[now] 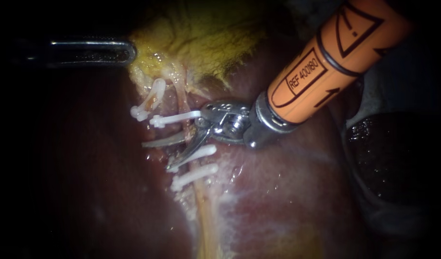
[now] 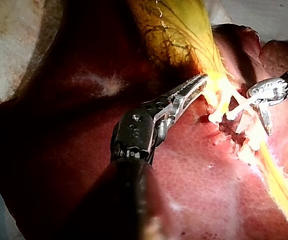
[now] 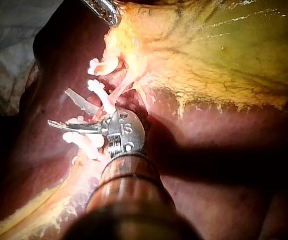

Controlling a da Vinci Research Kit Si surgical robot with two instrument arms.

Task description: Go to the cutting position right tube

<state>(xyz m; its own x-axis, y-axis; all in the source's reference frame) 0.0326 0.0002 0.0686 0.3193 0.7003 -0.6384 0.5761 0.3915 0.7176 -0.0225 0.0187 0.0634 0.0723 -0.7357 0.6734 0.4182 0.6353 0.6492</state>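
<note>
Right tube (image 1: 202,204): thin, pale tan cord running down the liver (image 1: 278,192) from the lower edge of the yellow gallbladder (image 1: 201,33). Three white clips (image 1: 175,118) cross it, one nearer the gallbladder and two farther down. Right instrument (image 1: 156,156): pincer wide, two blades set in the gap between the clips, with the tube between the blades and not squeezed. Left instrument (image 1: 129,52): pincer narrow, pinching the gallbladder edge.

text log | the only printing stood on the orange shaft (image 1: 326,67) of the right instrument (image 1: 168,152): black lettering, digits, symbols, not transcribed | elsewhere: nothing readable was found
</note>
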